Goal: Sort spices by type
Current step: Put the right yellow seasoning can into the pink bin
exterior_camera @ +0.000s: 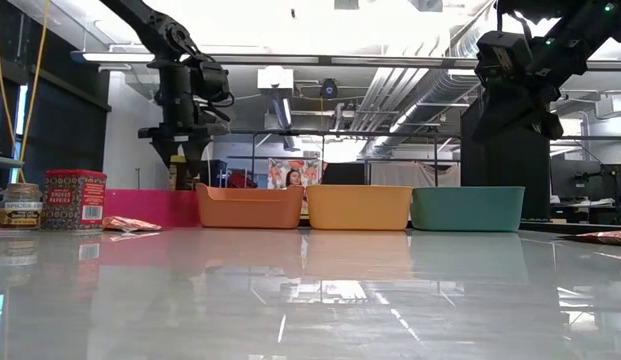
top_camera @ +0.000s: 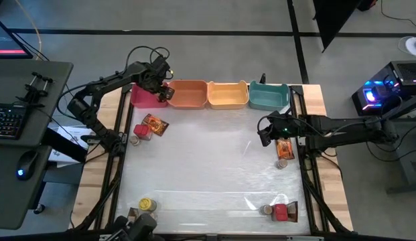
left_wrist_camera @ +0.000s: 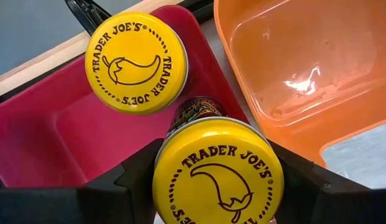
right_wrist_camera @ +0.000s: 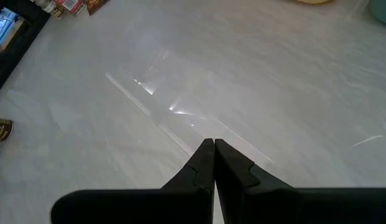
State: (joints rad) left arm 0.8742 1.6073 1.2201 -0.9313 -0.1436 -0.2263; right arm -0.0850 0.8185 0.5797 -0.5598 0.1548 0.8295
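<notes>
from above, the left pincer (top_camera: 163, 86) hangs over the pink plastic bin (top_camera: 145, 99) at the far left of a row with an orange bin (top_camera: 189, 95), a yellow bin (top_camera: 228, 96) and a teal bin (top_camera: 269, 98). the right pincer (top_camera: 264, 134) hovers above the white table (top_camera: 208, 167), near an orange-brown foil packet (top_camera: 285, 148). a small red box (top_camera: 142, 130) and another foil packet (top_camera: 155, 124) lie at the table's left side, and a yellow-lidded little jar (top_camera: 147, 203) stands near the front edge.

at table height, the left pincer (exterior_camera: 183, 150) hangs above the pink bin's far end.

the left wrist view shows its fingers (left_wrist_camera: 127, 177) grasping a yellow-lidded glass jar (left_wrist_camera: 217, 171) by the sides, over the pink bin (left_wrist_camera: 50, 118); a second such jar (left_wrist_camera: 136, 63) already stands inside.

the right wrist view shows the right pincer (right_wrist_camera: 213, 147) clenched on nothing, fingertips together above bare table.
</notes>
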